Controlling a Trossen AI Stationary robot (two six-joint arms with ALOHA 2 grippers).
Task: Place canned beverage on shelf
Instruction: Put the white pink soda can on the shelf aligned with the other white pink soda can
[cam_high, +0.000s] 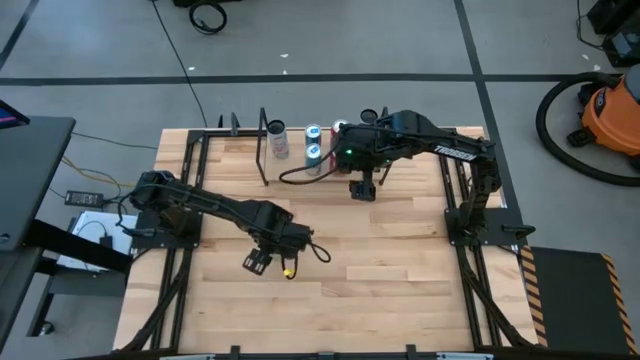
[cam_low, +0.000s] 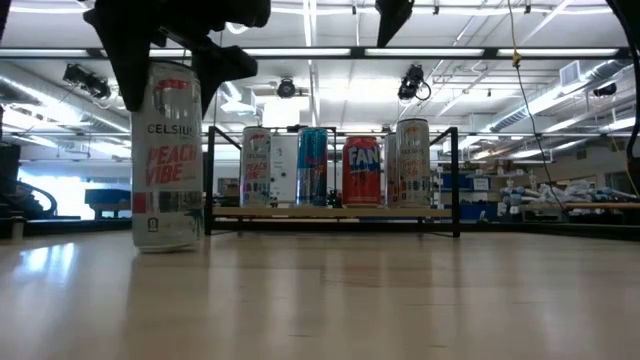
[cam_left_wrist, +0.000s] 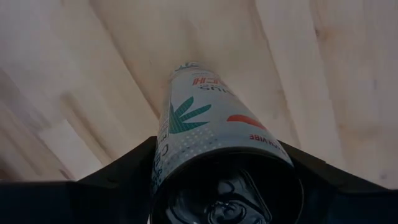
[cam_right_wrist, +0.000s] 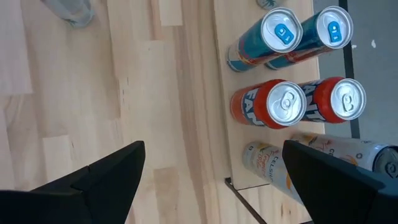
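Observation:
A tall white canned beverage (cam_low: 167, 155) with red "Peach Vibe" lettering stands upright about midway between the table's front and back, left of the middle. My left gripper (cam_high: 258, 262) is shut on it from above. Its base touches the tabletop. The shelf (cam_low: 335, 212), a light wood board between thin black end frames, stands at the far side. My right gripper (cam_right_wrist: 214, 180) hangs open above the table just in front of the shelf, with nothing between its fingers. My left gripper pinches the can's upper wall (cam_left_wrist: 186, 146), just below the rim, between its two fingers (cam_left_wrist: 118, 174). The fingers point down, one on each side of the can. The can stays upright below the gripper, base toward the wood.
Several cans stand on the shelf: a white one (cam_low: 255, 165), blue ones (cam_right_wrist: 283, 31), orange ones (cam_right_wrist: 283, 102) and another white one (cam_low: 412, 162). Black frame rails (cam_high: 185, 190) run along the table's left and right sides. Bare wood (cam_high: 380, 260) lies between the held can and the shelf.

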